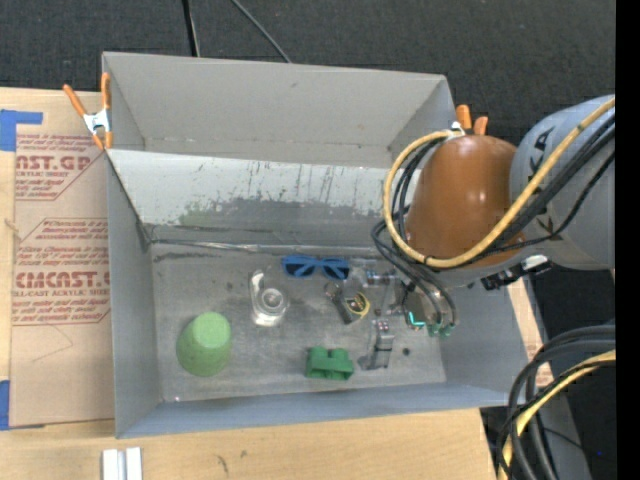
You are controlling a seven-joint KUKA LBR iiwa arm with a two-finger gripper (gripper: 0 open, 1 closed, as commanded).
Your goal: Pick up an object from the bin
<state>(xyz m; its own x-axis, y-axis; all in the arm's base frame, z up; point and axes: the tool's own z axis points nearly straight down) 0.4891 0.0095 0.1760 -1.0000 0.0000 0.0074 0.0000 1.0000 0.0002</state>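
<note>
The grey metal bin (pixel 130 298) stands on a pale wooden tabletop (pixel 300 448), with dark carpet (pixel 400 18) behind it; its floor is scuffed and streaked. At the floor's left lies a light green rounded lump (pixel 205 344), well apart from the rest. To its right sits a small clear plastic cup (pixel 268 300), and beyond that, near the back wall, a pair of blue sunglasses (pixel 316 266) with its long axis running left to right. Toward the front lies a small dark green block (pixel 329 363), also lying lengthwise left to right, tilted slightly. Behind it and further right is a small dark metal piece (pixel 350 304), too tangled to make out which way it points. The gripper (pixel 381 346) hangs low over the floor just right of the green block and near the metal piece; whether it is open or closed, or touching either thing, cannot be told. Above it bulges the wrist's orange cover (pixel 460 203), looped with yellow and black cables (pixel 400 183).
</note>
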